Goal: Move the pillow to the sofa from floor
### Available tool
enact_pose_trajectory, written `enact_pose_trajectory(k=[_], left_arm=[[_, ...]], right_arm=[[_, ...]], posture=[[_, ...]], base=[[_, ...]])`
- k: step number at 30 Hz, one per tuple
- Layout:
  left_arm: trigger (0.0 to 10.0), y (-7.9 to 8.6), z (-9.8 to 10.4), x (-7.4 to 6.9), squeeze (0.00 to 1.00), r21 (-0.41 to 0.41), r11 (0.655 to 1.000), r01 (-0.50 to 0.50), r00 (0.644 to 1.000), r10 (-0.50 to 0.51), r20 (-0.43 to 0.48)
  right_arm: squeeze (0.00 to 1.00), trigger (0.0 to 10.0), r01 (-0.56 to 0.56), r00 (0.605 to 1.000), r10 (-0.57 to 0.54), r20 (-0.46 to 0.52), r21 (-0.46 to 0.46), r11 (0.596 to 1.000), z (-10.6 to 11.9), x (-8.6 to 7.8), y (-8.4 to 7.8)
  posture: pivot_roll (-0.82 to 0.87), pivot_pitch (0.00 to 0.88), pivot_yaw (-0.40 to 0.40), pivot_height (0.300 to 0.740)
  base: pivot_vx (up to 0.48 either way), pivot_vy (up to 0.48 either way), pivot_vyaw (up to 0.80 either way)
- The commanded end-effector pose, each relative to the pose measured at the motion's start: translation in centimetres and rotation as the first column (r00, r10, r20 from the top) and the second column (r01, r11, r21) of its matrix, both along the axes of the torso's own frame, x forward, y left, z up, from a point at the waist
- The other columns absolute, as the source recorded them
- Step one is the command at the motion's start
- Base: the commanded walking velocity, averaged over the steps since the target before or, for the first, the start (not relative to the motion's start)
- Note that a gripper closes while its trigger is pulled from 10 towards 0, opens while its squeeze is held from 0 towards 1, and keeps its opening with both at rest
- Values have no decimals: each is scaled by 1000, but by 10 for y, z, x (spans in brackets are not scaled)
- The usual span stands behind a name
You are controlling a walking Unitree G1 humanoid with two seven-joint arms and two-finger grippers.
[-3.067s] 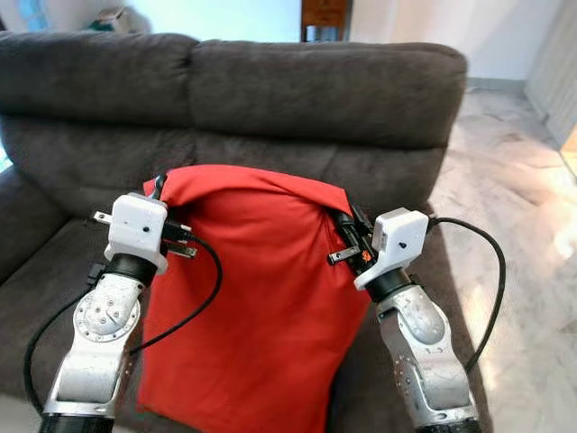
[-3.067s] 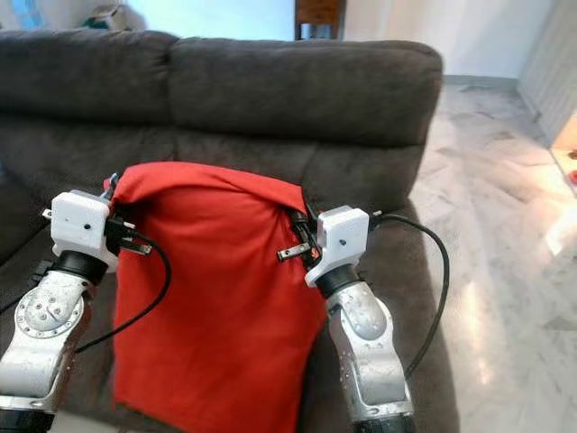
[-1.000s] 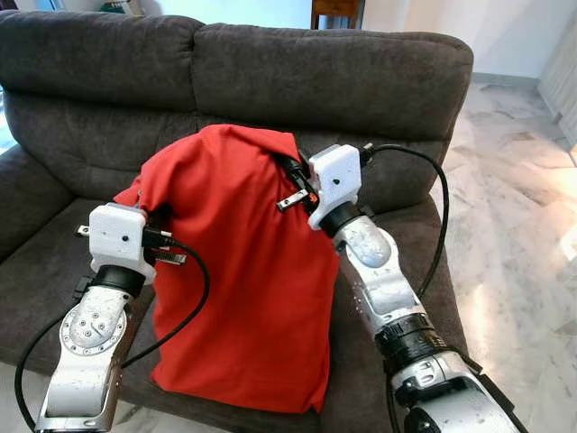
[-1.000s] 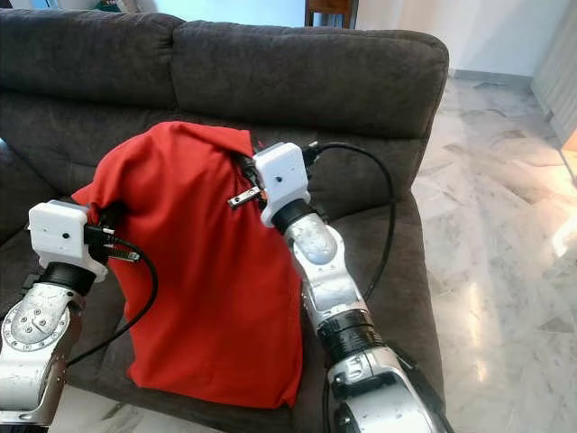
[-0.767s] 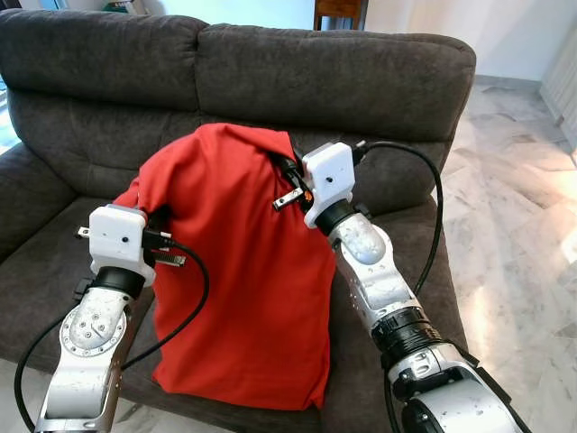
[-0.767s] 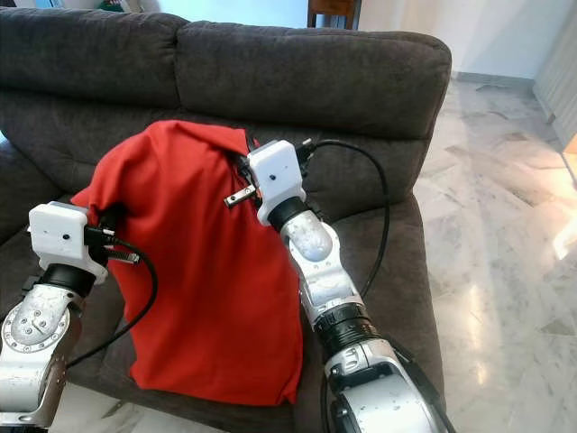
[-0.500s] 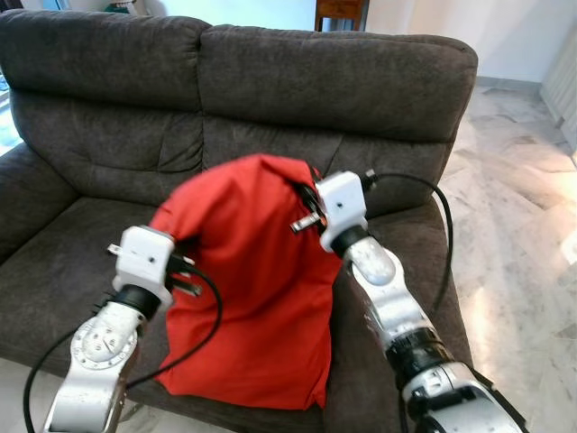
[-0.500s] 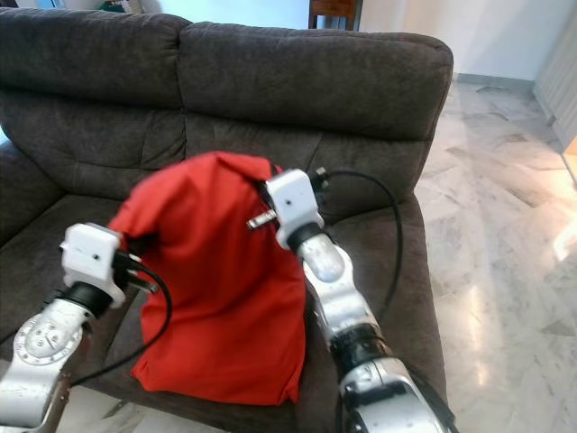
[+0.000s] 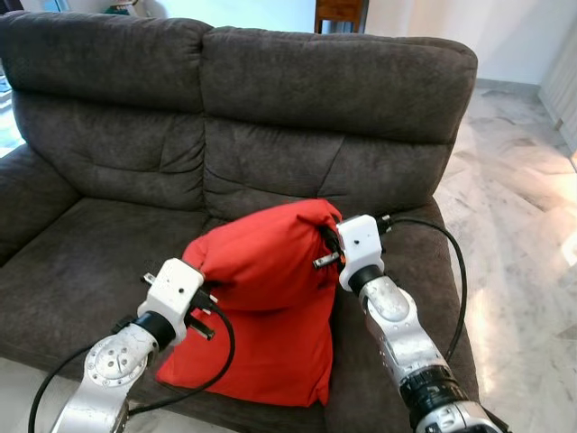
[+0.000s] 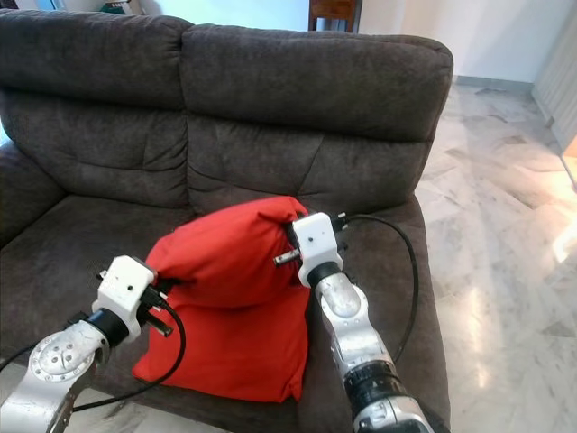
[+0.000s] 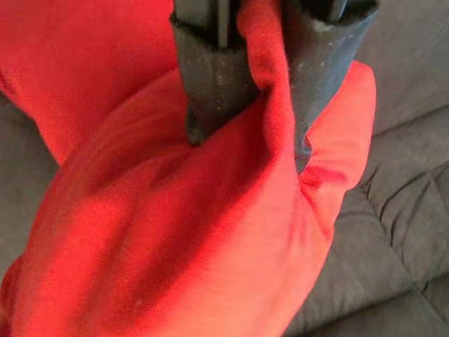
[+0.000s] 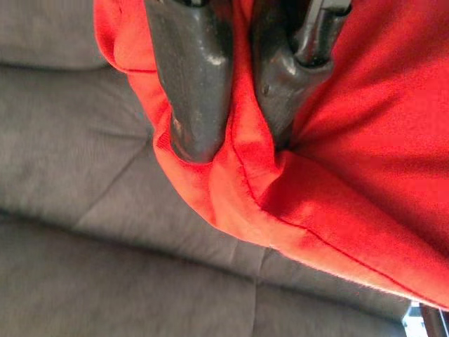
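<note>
Pillow [image 9: 257,311] first: it is big and red, and it sits on the seat of the dark grey sofa [image 9: 315,90], near the front edge. Its bottom half lies on the seat cushion. Its top half is folded over and slumps toward the robot.

Both of the robot's hands hold the top edge of the pillow. The left gripper [image 9: 200,281] pinches the corner on the robot's left side, low down and close to the seat. In the left wrist view, its two black fingers [image 11: 210,77] are squeezed together with a fold of red cloth between them. The right gripper [image 9: 328,245] pinches the other top corner, a bit higher up. In the right wrist view, its fingers [image 12: 193,84] are also closed tight on the red cloth.

So the pillow hangs down and away from both sets of fingers, and its short side runs from one gripper across to the other. Both arms are about as near to it as each other, since both are touching it.

I think the pillow is nearly where it should be. Letting go of both corners looks like the next thing to do.

I cannot see any words, labels or brand names on the pillow or the sofa.
</note>
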State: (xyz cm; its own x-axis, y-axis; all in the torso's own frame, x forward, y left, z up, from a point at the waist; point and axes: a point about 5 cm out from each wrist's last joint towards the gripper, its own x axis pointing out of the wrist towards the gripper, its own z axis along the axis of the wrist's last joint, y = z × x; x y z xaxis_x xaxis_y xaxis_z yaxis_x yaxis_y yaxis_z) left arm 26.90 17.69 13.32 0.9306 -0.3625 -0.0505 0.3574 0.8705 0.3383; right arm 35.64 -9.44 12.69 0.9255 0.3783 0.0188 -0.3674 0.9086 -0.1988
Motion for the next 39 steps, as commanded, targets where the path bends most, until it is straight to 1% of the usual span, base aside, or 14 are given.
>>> enact_pose_trajectory(k=[1, 7, 13, 14, 15, 16, 17, 18, 19, 20, 21, 28, 32, 39], left_arm=[[10000, 0, -10, -3, 0, 7, 1000, -5, 1000, 5, -27], [10000, 8, -7, 1, 0, 7, 998, -68, 998, 69, -6], [10000, 7, -7, 2, 0, 3, 997, -80, 997, 80, 8], [10000, 6, -7, 2, 47, 0, 997, -81, 997, 81, 10], [10000, 6, -7, 2, 267, -2, 997, -80, 997, 80, 12], [10000, 6, -7, 2, 267, -3, 997, -80, 997, 80, 12], [10000, 6, -7, 2, 365, -4, 997, -81, 997, 81, 13], [10000, 6, -7, 2, 455, -6, 997, -83, 996, 83, 14], [10000, 5, -7, 3, 675, -8, 997, -83, 996, 83, 14], [10000, 5, -7, 3, 800, -8, 997, -81, 997, 81, 13], [10000, 5, -7, 3, 1000, -8, 997, -81, 997, 82, 14], [10000, 5, -7, 4, 1000, -9, 996, -85, 996, 85, 20], [10000, 5, -6, 5, 1000, -9, 996, -86, 996, 87, 24], [10000, 7, -4, 7, 1000, -6, 995, -95, 995, 95, 39]], right_arm=[[0, 10000, -33, 999, 33, 3, -13, 999, -1, -5, 4], [0, 10000, -44, 998, 44, -35, 1, 999, -10, -13, 4], [0, 10000, -53, 998, 54, -40, 23, 998, -10, -16, 8], [24, 10000, -55, 998, 56, -39, 25, 998, -9, -16, 8], [341, 10000, -56, 998, 57, -38, 29, 998, -9, -16, 8], [341, 10000, -55, 998, 56, -37, 31, 998, -8, -16, 8], [773, 10000, -54, 998, 56, -38, 31, 998, -8, -16, 8], [1000, 10000, -55, 998, 56, -37, 31, 998, -7, -16, 8], [1000, 10000, -56, 998, 57, -33, 28, 998, -6, -15, 7], [1000, 10000, -57, 998, 58, -32, 27, 998, -6, -15, 7], [1000, 10000, -56, 998, 57, -33, 26, 998, -5, -15, 6], [1000, 10000, -53, 998, 54, -31, 29, 998, -3, -14, 7], [1000, 10000, -66, 998, 67, -23, 41, 997, -1, -16, 11], [1000, 10000, -52, 998, 53, -18, 52, 997, 2, -16, 9]], posture=[[66, 132, 12, 740], [67, 134, 10, 740], [65, 134, 8, 740], [65, 134, 8, 740], [64, 133, 8, 740], [64, 133, 8, 740], [63, 132, 9, 740], [63, 132, 9, 740], [64, 130, 8, 740], [63, 130, 8, 740], [62, 129, 8, 740], [64, 129, 9, 740], [63, 129, 10, 740], [62, 129, 10, 740]], base=[[0, 0, 0], [0, 0, 0], [0, 0, 0], [0, 0, 0], [0, 0, 0], [0, 0, 0], [0, 0, 0], [0, 0, 0], [0, 0, 0], [0, 0, 0], [0, 0, 0], [0, 0, 0], [0, 0, 0], [0, 0, 0]])
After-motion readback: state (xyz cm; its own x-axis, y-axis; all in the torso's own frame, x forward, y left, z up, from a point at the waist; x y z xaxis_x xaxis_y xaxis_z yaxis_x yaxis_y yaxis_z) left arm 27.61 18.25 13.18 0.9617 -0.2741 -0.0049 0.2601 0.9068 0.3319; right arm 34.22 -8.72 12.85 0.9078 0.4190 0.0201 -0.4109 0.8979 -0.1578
